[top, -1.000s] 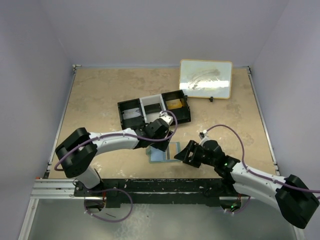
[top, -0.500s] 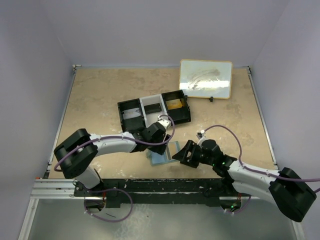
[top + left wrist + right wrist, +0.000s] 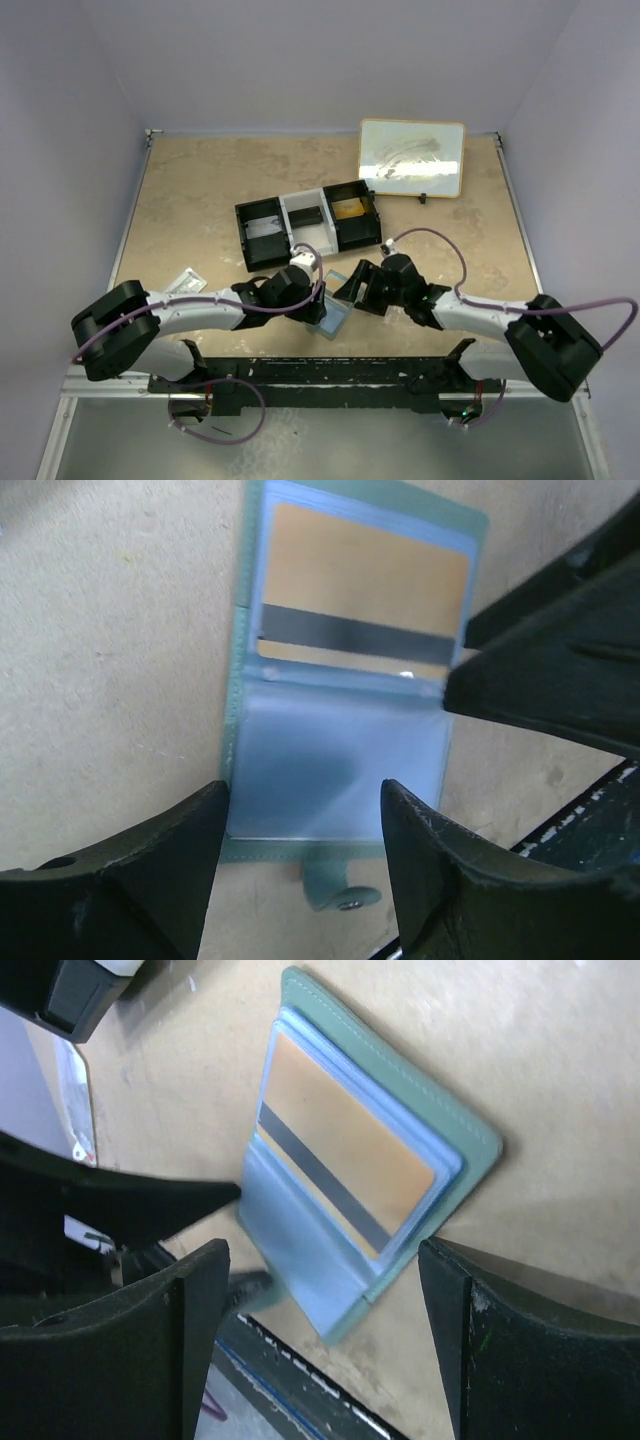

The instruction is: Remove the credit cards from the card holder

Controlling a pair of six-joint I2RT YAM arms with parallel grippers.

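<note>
The card holder [image 3: 337, 320] lies open near the table's front edge, grey-green outside [image 3: 455, 1125] and light blue inside [image 3: 335, 765]. An orange-tan credit card [image 3: 365, 580] with a dark stripe sits in its upper slot pocket, also seen from the right wrist as a credit card [image 3: 345, 1150]. My left gripper [image 3: 312, 300] is open, and the left gripper [image 3: 300, 825] straddles the lower blue flap. My right gripper [image 3: 352, 287] is open too. The right gripper [image 3: 325, 1305] hovers over the holder's fold, with nothing between its fingers.
A black-and-white three-compartment tray [image 3: 310, 222] stands just beyond the grippers. A framed white board [image 3: 412, 158] leans at the back right. A clear packet [image 3: 185, 281] lies at the left by my left arm. The black front rail [image 3: 320, 375] runs close in front of the card holder.
Both grippers have closed in on the card holder, the left pulling back from the tray, the right swinging left. The left jaws have narrowed a little. The packet at left has come into view.
</note>
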